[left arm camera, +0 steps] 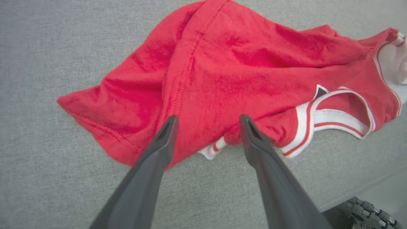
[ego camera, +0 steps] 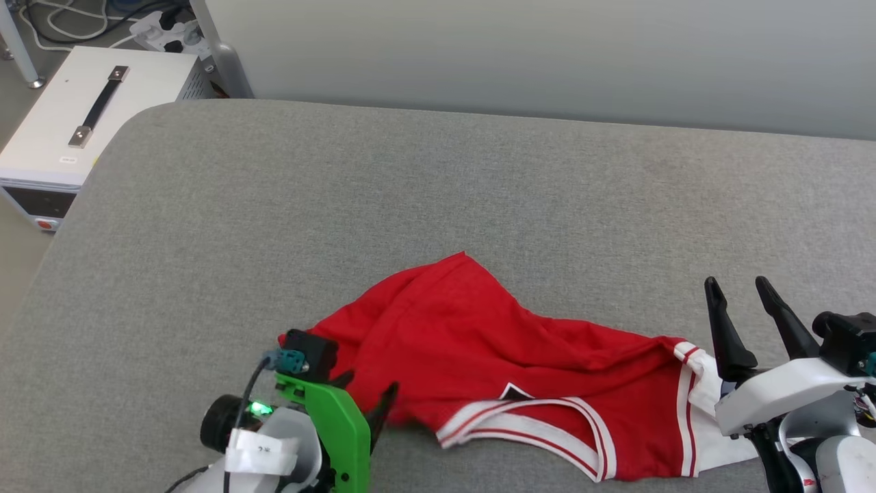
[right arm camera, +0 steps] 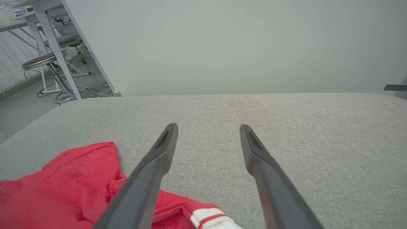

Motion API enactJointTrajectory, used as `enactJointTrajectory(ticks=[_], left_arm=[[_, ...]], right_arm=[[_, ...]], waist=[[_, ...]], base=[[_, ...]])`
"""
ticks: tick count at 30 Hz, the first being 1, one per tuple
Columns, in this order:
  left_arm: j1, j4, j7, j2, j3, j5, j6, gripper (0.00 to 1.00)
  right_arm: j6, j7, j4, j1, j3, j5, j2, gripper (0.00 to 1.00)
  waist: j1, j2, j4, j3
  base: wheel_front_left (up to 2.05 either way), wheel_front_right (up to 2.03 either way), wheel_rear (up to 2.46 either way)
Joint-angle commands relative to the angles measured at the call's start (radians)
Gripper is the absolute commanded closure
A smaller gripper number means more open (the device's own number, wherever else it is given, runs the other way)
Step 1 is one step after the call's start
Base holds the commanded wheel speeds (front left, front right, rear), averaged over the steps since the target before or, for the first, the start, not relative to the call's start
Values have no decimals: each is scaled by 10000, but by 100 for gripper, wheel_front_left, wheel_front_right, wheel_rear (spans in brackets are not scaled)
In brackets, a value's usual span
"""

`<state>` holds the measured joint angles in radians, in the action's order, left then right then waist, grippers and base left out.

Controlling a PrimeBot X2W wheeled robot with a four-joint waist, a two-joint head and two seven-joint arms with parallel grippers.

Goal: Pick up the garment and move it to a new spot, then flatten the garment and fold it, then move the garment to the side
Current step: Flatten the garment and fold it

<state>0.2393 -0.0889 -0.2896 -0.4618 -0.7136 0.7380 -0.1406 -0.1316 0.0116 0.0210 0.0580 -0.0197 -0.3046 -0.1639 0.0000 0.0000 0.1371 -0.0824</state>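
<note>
The garment (ego camera: pixel 479 349) is a red T-shirt with white sleeves and red-white striped trim, lying crumpled near the front edge of the grey padded table (ego camera: pixel 438 185). A black corner of its print peeks out by the collar. My left gripper (ego camera: pixel 369 397) is at the garment's left end, open, its fingers spread over the red cloth (left arm camera: pixel 206 82) with nothing held. At the garment's right end my right gripper (ego camera: pixel 742 291) stands open beside the white sleeve, fingers pointing toward the far edge. In the right wrist view the red cloth (right arm camera: pixel 63 184) lies left of and under the open fingers (right arm camera: pixel 159 159).
A white case (ego camera: pixel 89 116) with a black handle stands on the floor past the table's left corner, with cables behind it. A pale wall runs along the table's far edge. Table legs and a stool (right arm camera: pixel 47 63) stand off to the left.
</note>
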Motion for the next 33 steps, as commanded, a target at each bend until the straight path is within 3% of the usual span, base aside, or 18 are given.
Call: enactJointTrajectory(ticks=[1, 10, 32, 33], left_arm=[[-119, 172, 24, -199, 123, 93, -61, 0], [625, 853, -1131, -886, 413, 413, -26, 0], [1610, -930, -1233, -343, 237, 743, 758, 0], [1650, -970, -1204, -318, 237, 758, 803, 86]], right_arm=[[9, -18, 28, -136, -9, -87, 43, 0], [9, 23, 54, 58, 116, -48, 142, 0], [9, 2, -7, 423, 23, 71, 143, 0], [9, 0, -13, 446, 15, 74, 146, 0]], waist=[[0, 0, -47, 17], [0, 0, -476, -518], [0, 0, -609, -1597], [0, 0, -598, -1632]], base=[[0, 0, 0], [0, 0, 0], [0, 0, 0], [0, 0, 0]])
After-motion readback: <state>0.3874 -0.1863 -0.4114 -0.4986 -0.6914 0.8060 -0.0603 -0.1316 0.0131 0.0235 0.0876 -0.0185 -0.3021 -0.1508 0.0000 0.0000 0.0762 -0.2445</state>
